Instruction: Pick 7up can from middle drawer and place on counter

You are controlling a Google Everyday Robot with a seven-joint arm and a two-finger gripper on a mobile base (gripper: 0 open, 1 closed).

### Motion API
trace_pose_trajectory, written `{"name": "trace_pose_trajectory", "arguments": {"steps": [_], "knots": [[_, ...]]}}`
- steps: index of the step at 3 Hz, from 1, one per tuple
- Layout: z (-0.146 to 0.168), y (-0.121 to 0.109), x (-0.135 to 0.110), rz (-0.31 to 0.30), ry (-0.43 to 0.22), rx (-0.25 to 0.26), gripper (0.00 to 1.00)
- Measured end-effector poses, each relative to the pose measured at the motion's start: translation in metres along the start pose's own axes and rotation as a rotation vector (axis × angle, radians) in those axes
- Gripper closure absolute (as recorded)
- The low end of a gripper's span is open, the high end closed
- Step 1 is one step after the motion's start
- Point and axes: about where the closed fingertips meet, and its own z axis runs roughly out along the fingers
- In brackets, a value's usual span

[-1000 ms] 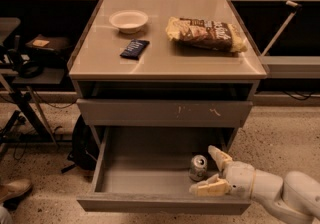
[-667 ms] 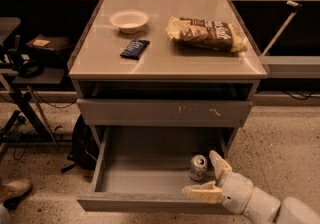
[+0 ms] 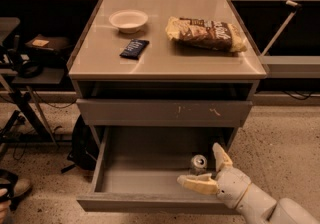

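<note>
You see the gripper [image 3: 198, 167], fingers spread either side of the 7up can [image 3: 198, 161], in the open middle drawer [image 3: 145, 178] beneath the tabletop's [image 3: 190, 63] front-right corner.

spread gripper [image 3: 198, 164] flanks the 7up can [image 3: 198, 161] in the middle drawer [image 3: 140, 169] (scratched drawer front [image 3: 165, 113] above), floor leftward free.

The 7up can [image 3: 198, 164] stands upright in the right front part of the middle drawer [image 3: 145, 202], silver top and pull tab facing up. This wide, shallow grey box is pulled fully out at the lower centre of the frame. The gripper [image 3: 210, 169] reaches in from the lower right, its pale fingers spread apart with the can just beside them, one finger in front of it and one to its right. The counter [image 3: 165, 60], glossy beige with a thin raised edge, fills the upper middle of the frame above the drawers.
</note>
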Motion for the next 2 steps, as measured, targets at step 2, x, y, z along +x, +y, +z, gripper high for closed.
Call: {"name": "trace_pose_trajectory", "arguments": {"steps": [2], "knots": [[0.027, -0.047, -0.031, -0.363, -0.122, 0.238, 0.00]]}}
